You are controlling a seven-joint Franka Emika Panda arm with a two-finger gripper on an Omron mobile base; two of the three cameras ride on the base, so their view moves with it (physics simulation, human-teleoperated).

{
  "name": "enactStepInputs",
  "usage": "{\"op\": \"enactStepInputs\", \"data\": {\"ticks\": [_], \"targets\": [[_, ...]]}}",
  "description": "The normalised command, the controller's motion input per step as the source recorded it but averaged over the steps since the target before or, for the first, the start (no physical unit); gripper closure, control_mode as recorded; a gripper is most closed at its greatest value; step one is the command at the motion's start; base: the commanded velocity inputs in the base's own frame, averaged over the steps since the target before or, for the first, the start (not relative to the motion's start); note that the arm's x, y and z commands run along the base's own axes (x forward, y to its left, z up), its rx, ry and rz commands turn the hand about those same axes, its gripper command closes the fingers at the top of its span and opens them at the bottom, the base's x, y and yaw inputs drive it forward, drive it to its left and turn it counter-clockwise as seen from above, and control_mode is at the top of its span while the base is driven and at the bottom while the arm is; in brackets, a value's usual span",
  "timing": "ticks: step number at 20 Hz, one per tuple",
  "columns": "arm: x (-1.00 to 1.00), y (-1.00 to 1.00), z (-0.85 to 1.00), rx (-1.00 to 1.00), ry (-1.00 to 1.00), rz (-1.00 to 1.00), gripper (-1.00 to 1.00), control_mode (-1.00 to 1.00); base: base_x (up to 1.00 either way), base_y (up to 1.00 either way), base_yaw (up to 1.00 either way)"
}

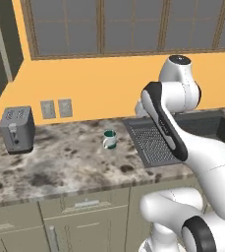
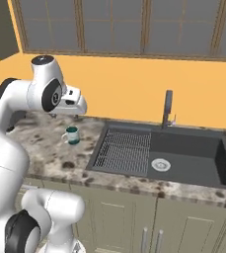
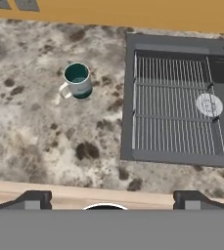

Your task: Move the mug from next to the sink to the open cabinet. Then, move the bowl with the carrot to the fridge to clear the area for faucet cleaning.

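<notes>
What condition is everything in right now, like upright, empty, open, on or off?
Small white mug with teal-green inside: upright on the speckled stone counter, left of the sink, looks empty, not held.
Dark grey rectangular sink: no water, no dishes, ribbed rack in its left half.
Slim dark faucet: nothing running.
Grey toaster: upright, slots look empty.
Robot's two-finger gripper: open, high above the counter's front edge.

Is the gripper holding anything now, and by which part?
Nothing is held. The gripper is open above the counter, and the mug stands apart from it beside the sink.
</notes>
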Motion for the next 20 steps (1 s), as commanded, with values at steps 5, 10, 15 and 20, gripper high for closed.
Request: {"op": "enactStepInputs", "data": {"ticks": [5, 10, 15, 20], "targets": [[0.00, 0.00, 0.00, 0.00, 0.00, 0.00, -1.00, 1.00, -0.02, 0.50, 0.00], [0.00, 0.00, 0.00, 0.00, 0.00, 0.00, -1.00, 1.00, 0.04, 0.53, -0.02], [0.00, 0.00, 0.00, 0.00, 0.00, 0.00, -1.00, 1.00, 0.40, 0.36, -0.17], [0.00, 0.00, 0.00, 0.00, 0.00, 0.00, -1.00, 1.00, 0.50, 0.08, -0.24]]}}
